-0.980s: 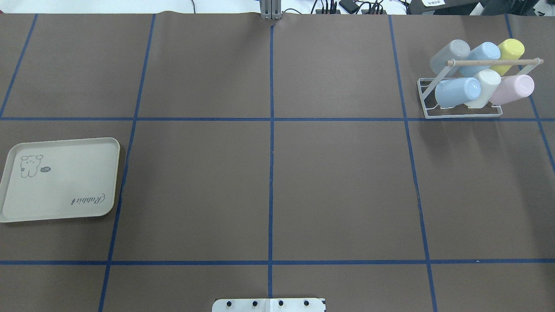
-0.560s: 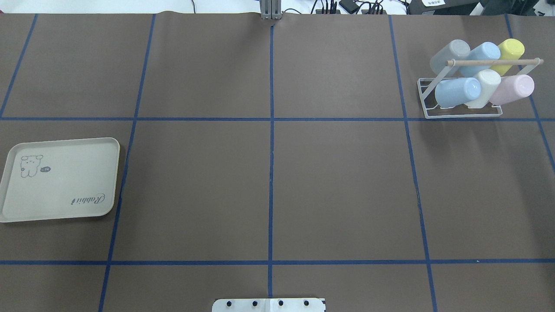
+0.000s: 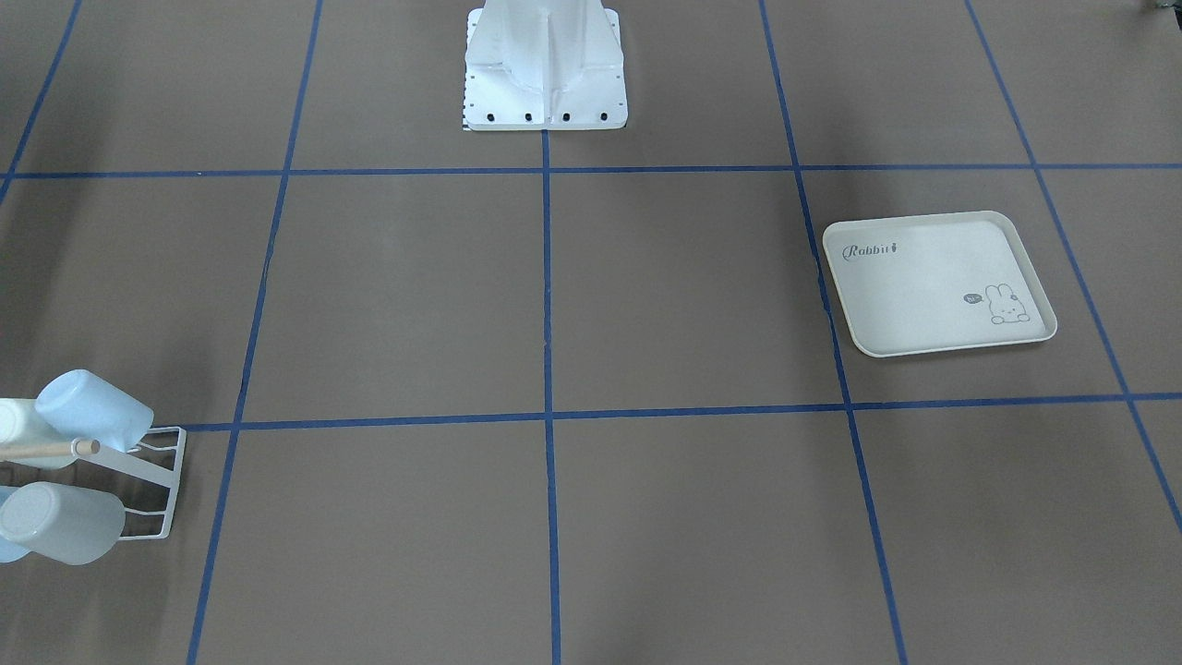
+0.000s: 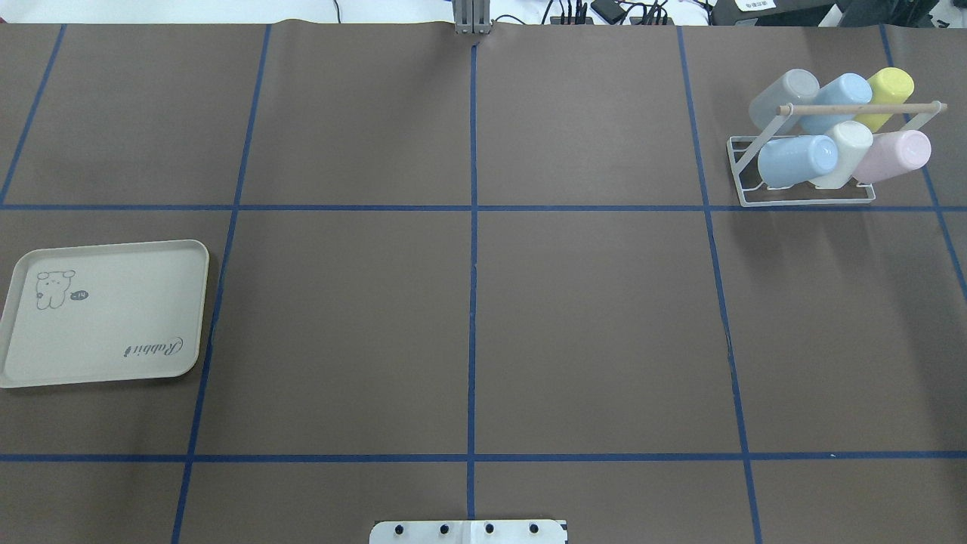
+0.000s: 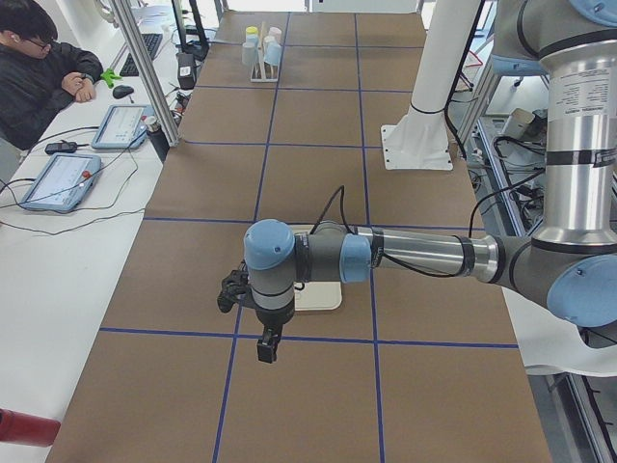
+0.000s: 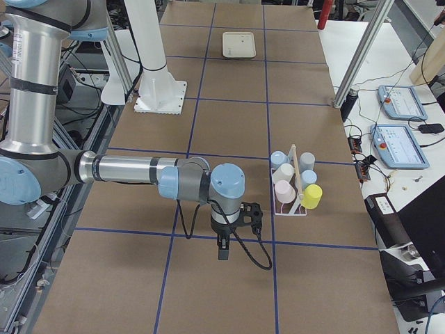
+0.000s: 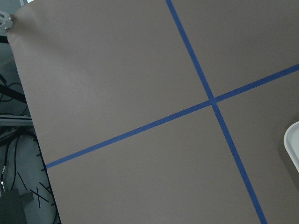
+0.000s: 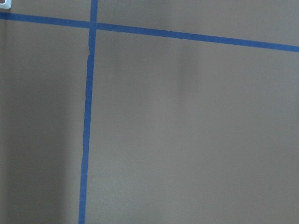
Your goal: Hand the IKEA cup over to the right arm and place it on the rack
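The white wire rack (image 4: 801, 200) with its wooden dowel stands at the table's far right and holds several IKEA cups: grey (image 4: 786, 91), yellow (image 4: 891, 83), pink (image 4: 899, 155), white and two light blue. I see no cup off the rack. The rack (image 3: 157, 480) also shows at the lower left of the front view. My left gripper (image 5: 267, 345) hangs over the table by the tray, seen only from the left side. My right gripper (image 6: 222, 247) hangs beside the rack (image 6: 292, 209), seen only from the right side. I cannot tell if either is open or shut.
A cream rabbit-print tray (image 4: 106, 313) lies at the table's left edge; its corner (image 7: 294, 144) shows in the left wrist view. The robot's white base (image 4: 468, 531) sits at the near centre. A seated person (image 5: 39, 68) and tablets are beside the table.
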Available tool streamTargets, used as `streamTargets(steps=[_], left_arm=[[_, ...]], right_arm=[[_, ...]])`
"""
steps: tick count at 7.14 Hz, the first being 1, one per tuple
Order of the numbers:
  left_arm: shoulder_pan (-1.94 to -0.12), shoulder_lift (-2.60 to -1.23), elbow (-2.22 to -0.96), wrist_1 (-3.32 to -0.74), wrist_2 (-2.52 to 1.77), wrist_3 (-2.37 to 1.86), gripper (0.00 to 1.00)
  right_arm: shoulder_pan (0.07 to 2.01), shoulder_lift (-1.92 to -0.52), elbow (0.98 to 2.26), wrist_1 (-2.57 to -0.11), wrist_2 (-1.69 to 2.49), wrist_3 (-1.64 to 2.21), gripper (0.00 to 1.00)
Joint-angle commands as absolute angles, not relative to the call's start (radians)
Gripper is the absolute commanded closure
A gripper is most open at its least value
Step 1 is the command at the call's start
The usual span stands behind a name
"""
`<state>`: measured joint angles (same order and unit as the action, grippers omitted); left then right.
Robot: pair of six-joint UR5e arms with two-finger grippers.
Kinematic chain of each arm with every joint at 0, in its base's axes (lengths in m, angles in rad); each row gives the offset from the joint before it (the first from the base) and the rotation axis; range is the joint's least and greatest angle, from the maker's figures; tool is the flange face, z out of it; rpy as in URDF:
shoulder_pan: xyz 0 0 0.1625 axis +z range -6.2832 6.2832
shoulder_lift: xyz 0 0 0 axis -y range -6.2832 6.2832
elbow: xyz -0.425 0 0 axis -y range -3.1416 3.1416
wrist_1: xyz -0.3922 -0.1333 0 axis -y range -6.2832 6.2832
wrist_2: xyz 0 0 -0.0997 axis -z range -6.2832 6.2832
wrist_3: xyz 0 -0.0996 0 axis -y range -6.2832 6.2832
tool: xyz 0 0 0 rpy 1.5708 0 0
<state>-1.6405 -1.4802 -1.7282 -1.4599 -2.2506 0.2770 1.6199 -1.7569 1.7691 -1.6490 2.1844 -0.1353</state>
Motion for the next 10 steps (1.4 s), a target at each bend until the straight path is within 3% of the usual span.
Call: streamTargets(steps=[1,10], left_arm=[[-1.640,-1.468,-1.733,-1.457,-2.313,0.276,0.00],[-1.638,-1.494,-1.766,-1.535,-2.306,0.281,0.00]], right_arm=[[1.620,-1.756,1.770,-1.649,2.186,-0.137,0.00],[1.620,-1.761,1.778,-1.649,2.229,-0.140,0.01]])
